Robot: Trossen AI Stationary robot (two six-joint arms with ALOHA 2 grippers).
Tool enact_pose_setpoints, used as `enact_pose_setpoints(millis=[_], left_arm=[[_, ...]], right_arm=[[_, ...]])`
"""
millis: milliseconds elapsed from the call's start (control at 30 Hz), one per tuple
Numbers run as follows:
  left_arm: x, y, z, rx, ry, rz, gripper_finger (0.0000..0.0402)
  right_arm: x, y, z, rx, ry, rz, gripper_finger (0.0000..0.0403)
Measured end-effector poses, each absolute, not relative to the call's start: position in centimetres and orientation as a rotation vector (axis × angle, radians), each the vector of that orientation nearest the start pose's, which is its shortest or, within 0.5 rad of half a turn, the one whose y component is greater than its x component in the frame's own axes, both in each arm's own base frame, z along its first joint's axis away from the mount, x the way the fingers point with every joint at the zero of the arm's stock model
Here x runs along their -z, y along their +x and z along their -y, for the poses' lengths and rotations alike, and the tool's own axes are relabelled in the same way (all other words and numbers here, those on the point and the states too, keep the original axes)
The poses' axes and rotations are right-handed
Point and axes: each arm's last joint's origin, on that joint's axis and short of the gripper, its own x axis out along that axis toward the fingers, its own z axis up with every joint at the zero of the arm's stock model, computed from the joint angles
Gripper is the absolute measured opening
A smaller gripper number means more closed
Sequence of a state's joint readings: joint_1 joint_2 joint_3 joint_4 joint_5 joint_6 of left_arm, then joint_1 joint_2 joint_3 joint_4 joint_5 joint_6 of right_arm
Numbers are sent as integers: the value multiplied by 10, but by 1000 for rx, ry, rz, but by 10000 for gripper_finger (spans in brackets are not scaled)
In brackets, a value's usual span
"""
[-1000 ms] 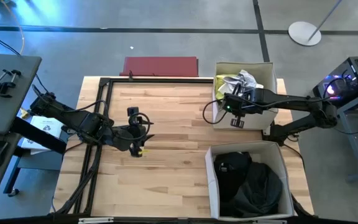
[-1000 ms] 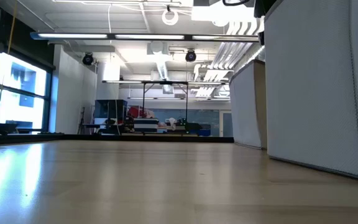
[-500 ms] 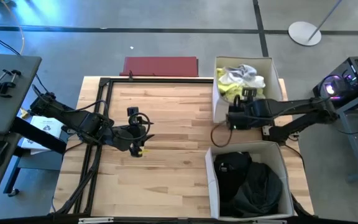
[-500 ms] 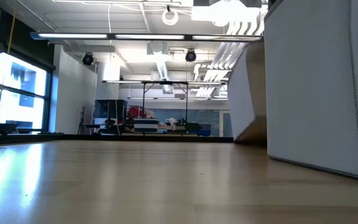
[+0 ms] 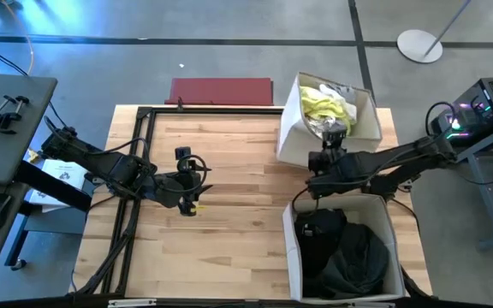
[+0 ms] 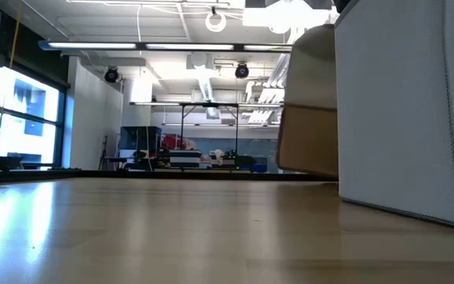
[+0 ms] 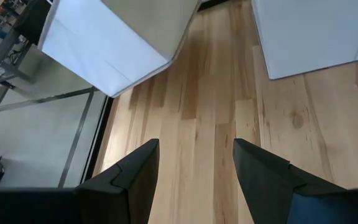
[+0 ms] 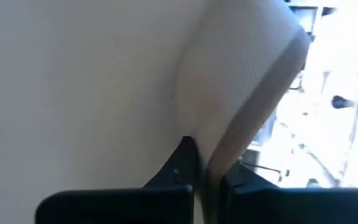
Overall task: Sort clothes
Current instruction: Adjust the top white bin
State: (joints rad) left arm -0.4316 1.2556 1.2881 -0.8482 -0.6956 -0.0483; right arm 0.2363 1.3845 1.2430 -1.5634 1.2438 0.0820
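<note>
1. Clothes in two white boxes at the right side of the table (image 5: 229,171): neon yellow and white garments (image 5: 325,103) in the far box (image 5: 294,137), dark garments (image 5: 342,252) in the near box (image 5: 294,257).
2. Far box tilted, lifted off the table on one side, leaning toward the far table edge; seen raised also in the low view (image 6: 310,118).
3. Right gripper (image 5: 325,164) between the two boxes, at the near wall of the tilted box.
4. In the right wrist view, fingers (image 8: 182,165) almost pressed together, pinching the thin cardboard edge (image 8: 253,93) of the box.
5. Left gripper (image 5: 197,186) high over the bare wood, left of the table's middle, well apart from both boxes.
6. In the left wrist view, fingers (image 7: 138,171) spread apart, nothing between them, only wood below; both boxes farther off.
7. Red mat (image 5: 221,90) on the floor just beyond the far table edge.
8. Black frame (image 5: 144,137) lying along the left and far table edges.
</note>
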Motion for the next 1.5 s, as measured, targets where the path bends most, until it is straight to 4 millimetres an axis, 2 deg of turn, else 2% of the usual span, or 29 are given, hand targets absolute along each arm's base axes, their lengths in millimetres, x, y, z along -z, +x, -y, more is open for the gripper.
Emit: enact_pose_setpoints(millis=[367, 633, 733, 867, 1000, 1133, 1233, 1367, 1500], left_arm=[[-356, 228, 84, -266, 394, -691, 195], [-355, 229, 85, -266, 398, -699, 195], [-355, 229, 85, -266, 398, -699, 195], [-349, 233, 84, -274, 383, -673, 195], [-317, 245, 78, -244, 380, -661, 195], [-281, 255, 67, -175, 303, -625, 195], [-264, 260, 58, -132, 240, -582, 195], [-253, 262, 49, -108, 196, -547, 195], [-246, 262, 44, -120, 181, -524, 195]], right_arm=[[-300, 226, -23, 876, -1588, -1266, 0], [-298, 228, -10, 893, -1586, -1337, 0], [-298, 227, -3, 897, -1511, -1372, 0], [-292, 226, 3, 829, -1257, -1449, 0], [-290, 224, 6, 737, -1059, -1509, 1], [-286, 227, 7, 610, -898, -1546, 0], [-283, 231, 10, 498, -764, -1554, 4], [-282, 230, 21, 417, -662, -1598, 36], [-284, 223, 35, 397, -653, -1667, 92]])
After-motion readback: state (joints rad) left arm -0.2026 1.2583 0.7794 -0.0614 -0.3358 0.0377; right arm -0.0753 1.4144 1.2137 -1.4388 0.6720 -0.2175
